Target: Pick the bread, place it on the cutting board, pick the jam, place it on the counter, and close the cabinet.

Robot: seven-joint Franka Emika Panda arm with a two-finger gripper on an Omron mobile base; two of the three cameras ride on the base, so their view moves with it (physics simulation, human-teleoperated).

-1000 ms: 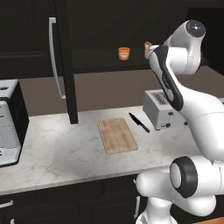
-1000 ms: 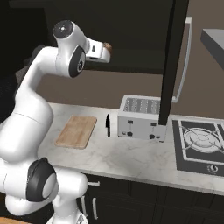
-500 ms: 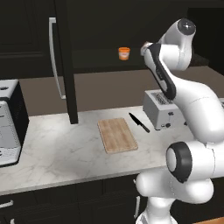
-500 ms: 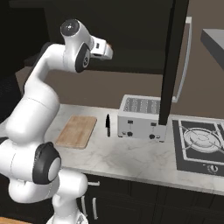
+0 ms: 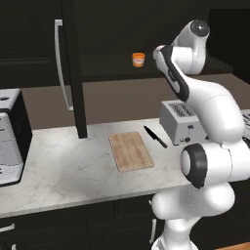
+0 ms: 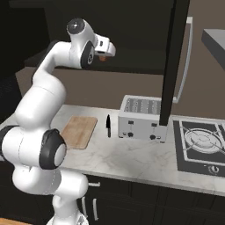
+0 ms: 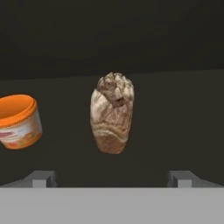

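Note:
In the hand view the bread [image 7: 112, 113], a small brown loaf piece, stands on end on the dark cabinet shelf straight ahead of my gripper [image 7: 111, 178]. The gripper is open, with nothing between its fingertips [image 7: 41, 177], and stops short of the bread. The orange jam [image 7: 17, 121] jar sits to the bread's left on the same shelf. From the left base the jam [image 5: 138, 59] shows on the shelf just left of my raised arm. The gripper [image 6: 110, 50] is up at the shelf. The cutting board [image 5: 130, 150] lies bare on the counter [image 5: 58, 171]. The cabinet door [image 5: 73, 73] stands open.
A black knife [image 5: 155, 136] lies between the board and the silver toaster [image 5: 183, 122]. A coffee machine [image 5: 10, 136] stands at the counter's left end. A stove [image 6: 202, 140] lies right of the toaster. The open door's edge [image 6: 173, 66] hangs over the toaster.
The arm has swung its upper links and carried the hand closer to the shelf. In the left base view the arm now covers the bread. The jaws stay wide.

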